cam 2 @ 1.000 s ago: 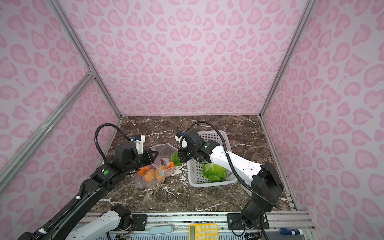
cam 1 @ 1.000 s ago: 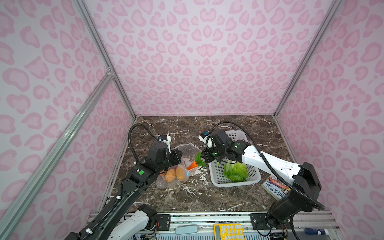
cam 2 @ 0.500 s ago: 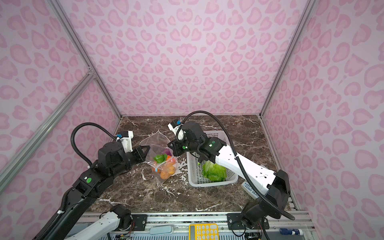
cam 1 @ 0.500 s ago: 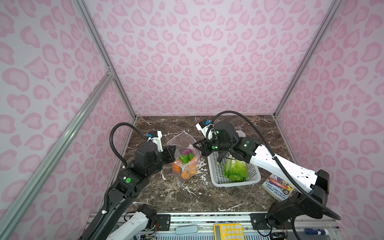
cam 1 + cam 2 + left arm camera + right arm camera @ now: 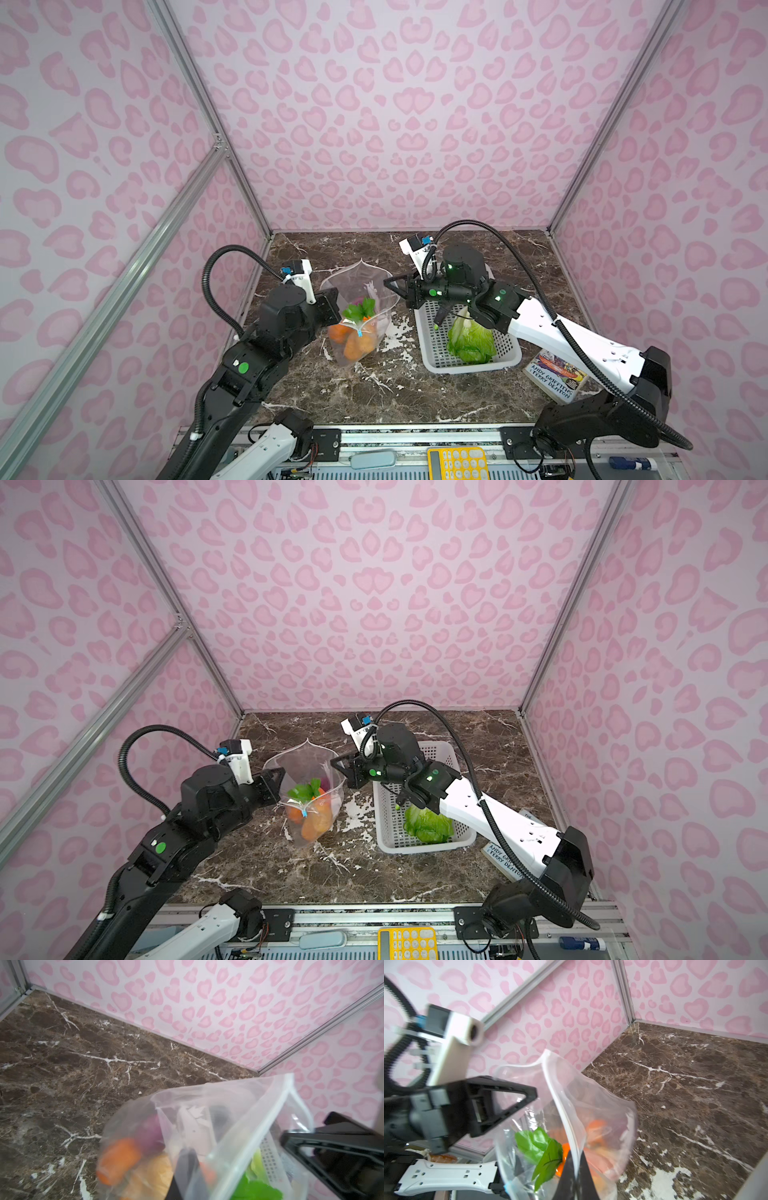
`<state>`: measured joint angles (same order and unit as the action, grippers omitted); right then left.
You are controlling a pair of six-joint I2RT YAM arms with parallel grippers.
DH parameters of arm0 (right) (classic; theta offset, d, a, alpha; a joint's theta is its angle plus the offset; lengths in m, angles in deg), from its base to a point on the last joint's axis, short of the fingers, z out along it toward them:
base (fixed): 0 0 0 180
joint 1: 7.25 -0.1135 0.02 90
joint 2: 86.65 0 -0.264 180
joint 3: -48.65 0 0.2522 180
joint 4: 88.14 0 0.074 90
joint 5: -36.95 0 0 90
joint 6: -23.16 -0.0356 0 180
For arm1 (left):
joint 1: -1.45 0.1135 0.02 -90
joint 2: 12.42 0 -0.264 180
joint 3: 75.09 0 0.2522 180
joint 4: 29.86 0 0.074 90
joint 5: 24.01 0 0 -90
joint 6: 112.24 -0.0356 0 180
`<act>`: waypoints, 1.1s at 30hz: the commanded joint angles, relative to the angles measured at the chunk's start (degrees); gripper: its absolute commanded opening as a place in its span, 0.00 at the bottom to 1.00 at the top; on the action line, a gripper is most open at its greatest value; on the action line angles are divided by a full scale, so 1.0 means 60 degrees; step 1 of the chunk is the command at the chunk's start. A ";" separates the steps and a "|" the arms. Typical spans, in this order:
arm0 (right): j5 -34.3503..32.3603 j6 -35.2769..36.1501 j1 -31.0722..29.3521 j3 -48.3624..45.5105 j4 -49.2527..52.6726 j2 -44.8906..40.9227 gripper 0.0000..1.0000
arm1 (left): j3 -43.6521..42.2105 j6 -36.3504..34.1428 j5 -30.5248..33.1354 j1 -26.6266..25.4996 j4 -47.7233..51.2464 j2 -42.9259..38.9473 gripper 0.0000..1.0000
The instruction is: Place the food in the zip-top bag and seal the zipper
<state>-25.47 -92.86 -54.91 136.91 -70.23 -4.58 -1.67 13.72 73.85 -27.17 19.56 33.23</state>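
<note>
I hold the bag (image 5: pixel 360 279) up by its mouth. My left claw (image 5: pixel 332 306) is clenched on one side of the rim and my right claw (image 5: pixel 390 285) is clamped on the opposite side. The film is clear, thin and crinkly, bellied open and peaked at the far rim. The zipper (image 5: pixel 560 1103) is a pale, stiff strip, parted. Inside lie rounded orange pieces (image 5: pixel 353 347), soft green leaves (image 5: pixel 360 309) and a purple onion (image 5: pixel 149 1132). I cannot tell whether the bag's bottom touches the brown veined marble table (image 5: pixel 415 395). Just right of the bag stands a white perforated basket (image 5: pixel 469 368) holding the ruffled cabbage (image 5: pixel 471 345), and a book (image 5: pixel 557 376) lies farther right. Behind and in front of the bag the table lies open.
</note>
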 commanded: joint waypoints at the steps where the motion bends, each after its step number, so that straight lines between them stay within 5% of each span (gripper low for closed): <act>1: 0.0689 -0.0693 0.0053 -0.0310 -0.2065 -0.0225 0.00 | -0.0301 -0.0049 -0.0056 0.0019 0.0045 0.0188 0.03; 12: -0.2705 0.1100 -0.0140 0.0871 0.2541 0.1000 0.00 | -0.0743 -0.0116 -0.0407 0.0024 -0.0203 0.0543 0.03; 18: -0.3145 0.1117 -0.0213 0.1250 0.3725 0.1532 0.00 | -0.0877 0.0056 -0.1022 0.0022 -0.0317 0.0904 0.03; 26: -0.3479 0.1264 -0.0240 0.1494 0.4202 0.1540 0.31 | -0.0656 0.0063 -0.0938 0.0024 -0.0417 0.0711 0.03; 33: -0.3468 0.1279 -0.0497 0.1690 0.4802 0.1789 0.37 | -0.0714 0.0172 -0.0933 0.0024 -0.0448 0.0622 0.03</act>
<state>-45.50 -85.69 -57.25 146.90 -43.94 5.69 -6.43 14.16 68.34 -27.11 18.86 37.42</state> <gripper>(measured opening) 0.378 0.049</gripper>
